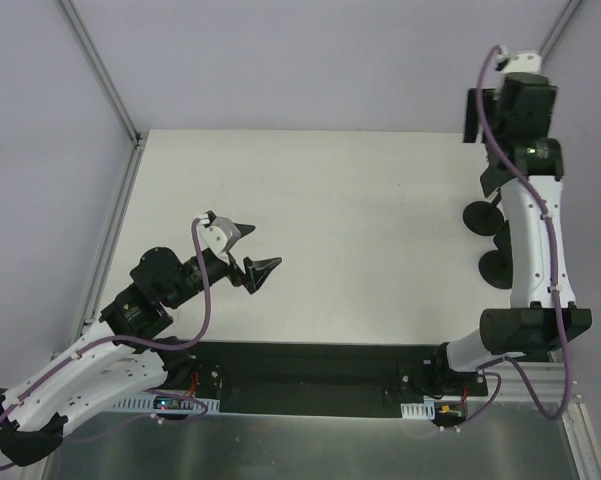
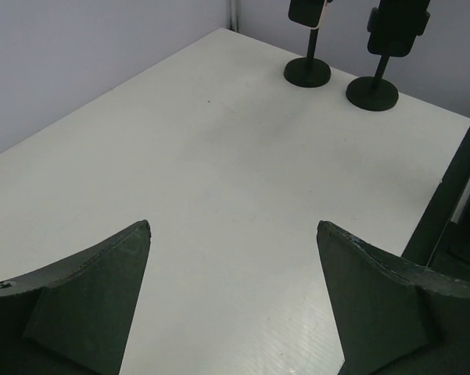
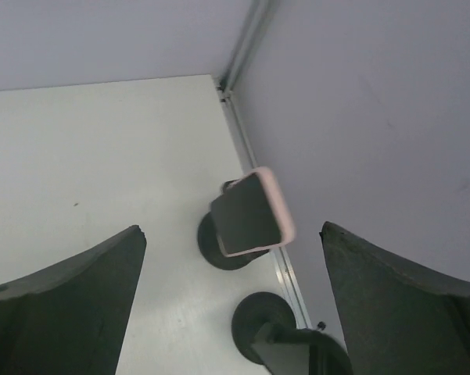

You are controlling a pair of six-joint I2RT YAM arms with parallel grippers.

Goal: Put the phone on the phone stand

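While the right arm is stretching out over the far right side of the table point(image 1: 330, 200), the right gripper point(image 3: 231, 228) is hanging above the stands with fingers spread wide, gripping nothing. Phone point(image 3: 250, 212), dark with a pink-edged case, is sitting tilted on top of the phone stand point(image 3: 207, 250) nearer the back corner, just beside the right rail, and neither finger is touching it. Second stand point(image 3: 258, 320) is standing just beside the first. Left gripper point(image 2: 233, 224) is also gaping wide and holding nothing, hovering high over the near left part of the table, well apart from both stands, pointing toward them
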